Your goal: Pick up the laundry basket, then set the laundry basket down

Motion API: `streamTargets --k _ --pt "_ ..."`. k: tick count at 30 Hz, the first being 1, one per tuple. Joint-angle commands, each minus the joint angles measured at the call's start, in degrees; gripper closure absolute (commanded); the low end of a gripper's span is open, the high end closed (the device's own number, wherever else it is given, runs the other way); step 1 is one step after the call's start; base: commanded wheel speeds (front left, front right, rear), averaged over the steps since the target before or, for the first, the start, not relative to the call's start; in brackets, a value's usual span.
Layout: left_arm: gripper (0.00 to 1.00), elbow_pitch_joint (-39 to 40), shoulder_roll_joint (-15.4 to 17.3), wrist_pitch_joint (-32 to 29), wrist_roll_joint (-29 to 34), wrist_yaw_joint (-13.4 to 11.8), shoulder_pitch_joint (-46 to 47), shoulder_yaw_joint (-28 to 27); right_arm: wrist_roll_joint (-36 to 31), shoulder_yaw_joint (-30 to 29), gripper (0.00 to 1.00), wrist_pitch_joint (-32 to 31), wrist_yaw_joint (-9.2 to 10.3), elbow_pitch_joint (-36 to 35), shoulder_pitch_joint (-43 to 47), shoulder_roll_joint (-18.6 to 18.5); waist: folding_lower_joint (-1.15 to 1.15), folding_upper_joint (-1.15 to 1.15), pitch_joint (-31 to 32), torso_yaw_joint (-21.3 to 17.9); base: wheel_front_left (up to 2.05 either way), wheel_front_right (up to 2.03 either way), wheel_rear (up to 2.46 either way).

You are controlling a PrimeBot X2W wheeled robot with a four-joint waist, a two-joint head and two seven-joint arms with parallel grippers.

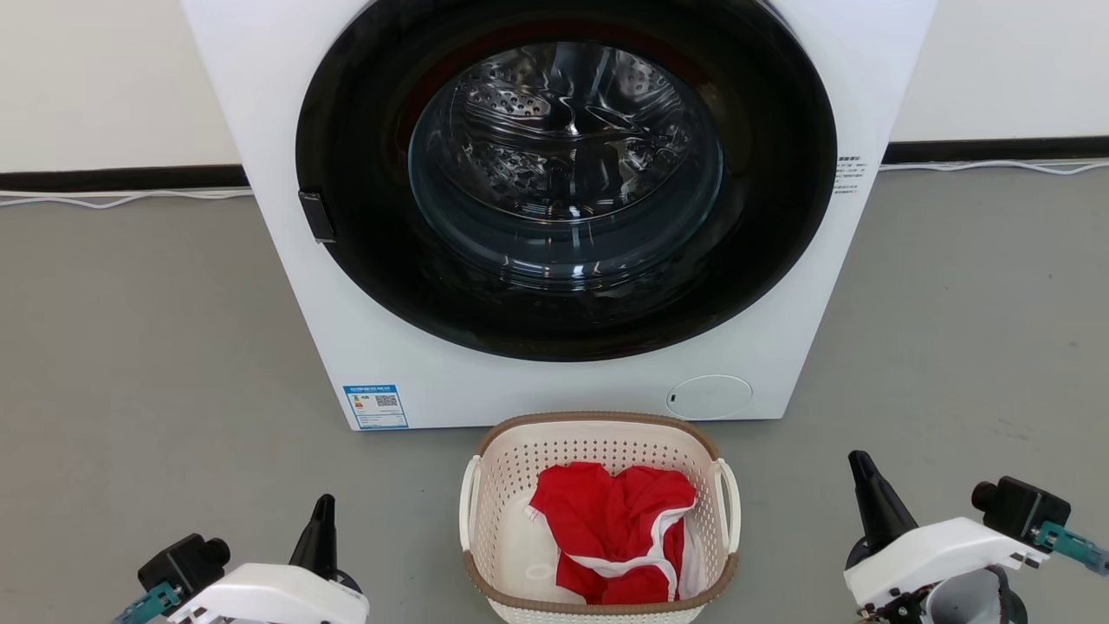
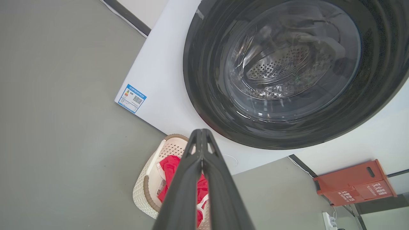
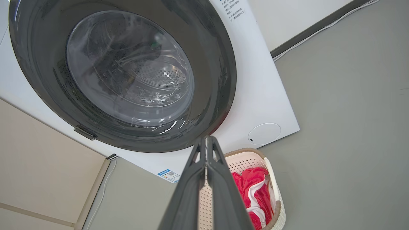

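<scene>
2 clenched claws, both empty: left gripper (image 1: 325, 504) at lower left, right gripper (image 1: 858, 461) at lower right, each pressed tip to tip. Between them, untouched, the laundry basket (image 1: 598, 422) sits at lower centre, holding red cloth (image 1: 615, 529).

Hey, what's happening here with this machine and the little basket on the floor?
A two-armed robot faces a white front-loading washing machine, its round door closed. A small cream-white perforated plastic laundry basket with a brown rim sits on the grey floor before it, holding a red-and-white garment. The left gripper and right gripper hover either side of the basket, both shut, touching nothing. Lifting has not begun.
</scene>
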State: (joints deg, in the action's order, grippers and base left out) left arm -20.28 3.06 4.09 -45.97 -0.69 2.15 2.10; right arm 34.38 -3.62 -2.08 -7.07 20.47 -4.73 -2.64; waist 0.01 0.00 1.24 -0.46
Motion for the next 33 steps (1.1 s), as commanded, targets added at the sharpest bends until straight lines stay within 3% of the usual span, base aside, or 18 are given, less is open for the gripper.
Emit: streamTargets --k 1,33 --pt "1.00 1.86 0.21 -0.23 -1.84 0.87 2.73 -1.15 2.46 0.14 1.00 -0.26 -0.17 -2.04 -1.69 -0.19 0.00 0.00 -0.03 0.01 0.00 0.00 0.00" --pt "1.00 3.69 0.05 -4.60 -20.49 3.94 3.28 -4.31 25.75 -1.13 1.00 -2.00 -0.28 -3.89 -1.59 -0.21 0.00 0.00 -0.61 0.20 0.00 0.00 0.00"
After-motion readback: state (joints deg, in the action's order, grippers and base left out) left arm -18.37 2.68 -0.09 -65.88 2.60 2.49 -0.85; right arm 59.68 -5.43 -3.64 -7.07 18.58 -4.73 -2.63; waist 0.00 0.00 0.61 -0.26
